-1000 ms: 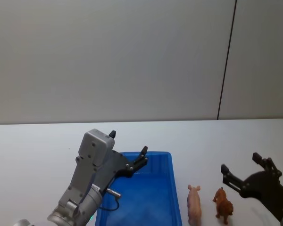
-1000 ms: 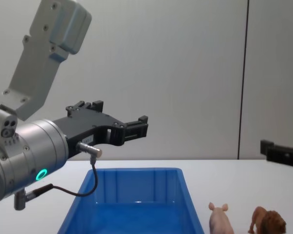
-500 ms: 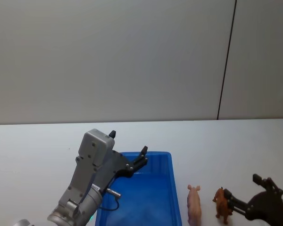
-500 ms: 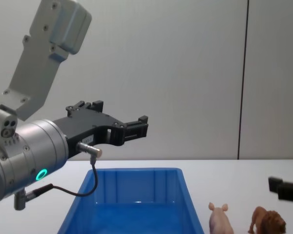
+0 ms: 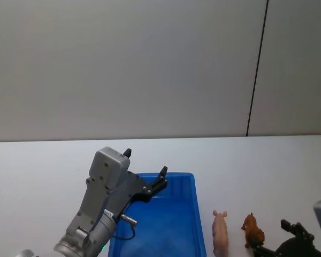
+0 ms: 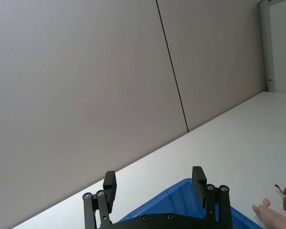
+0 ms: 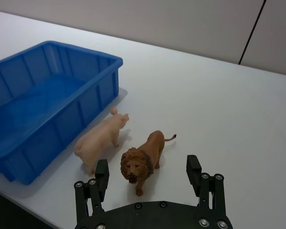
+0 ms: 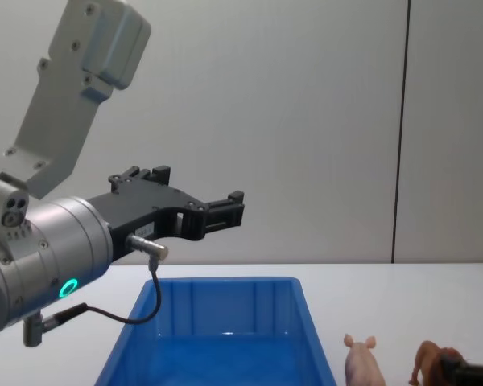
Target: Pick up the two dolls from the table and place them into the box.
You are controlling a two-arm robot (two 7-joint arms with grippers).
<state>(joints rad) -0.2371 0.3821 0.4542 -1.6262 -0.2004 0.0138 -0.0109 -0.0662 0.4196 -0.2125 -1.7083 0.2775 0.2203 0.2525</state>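
Observation:
Two dolls stand side by side on the white table [image 5: 267,166], just right of the blue box [image 5: 171,175]. They are a pale pink pig [image 5: 220,233] and an orange-brown lion [image 5: 252,230]. In the right wrist view the lion [image 7: 144,156] faces my right gripper [image 7: 148,165], which is open and low, its fingers [image 7: 102,170] wide on either side of the lion's head without touching it. The pig [image 7: 103,141] stands between the lion and the box [image 7: 86,53]. My left gripper [image 5: 145,162] hangs open and empty over the box's far left part.
The box holds nothing. White tabletop stretches to the right of and beyond the dolls. A plain grey wall with a dark vertical seam [image 5: 257,69] stands behind the table. The left arm's large grey body [image 8: 40,249] rises at the left.
My right gripper has dropped and drawn back toward me, from above the table beside the lion to low just in front of it. The left arm, box and dolls have not moved.

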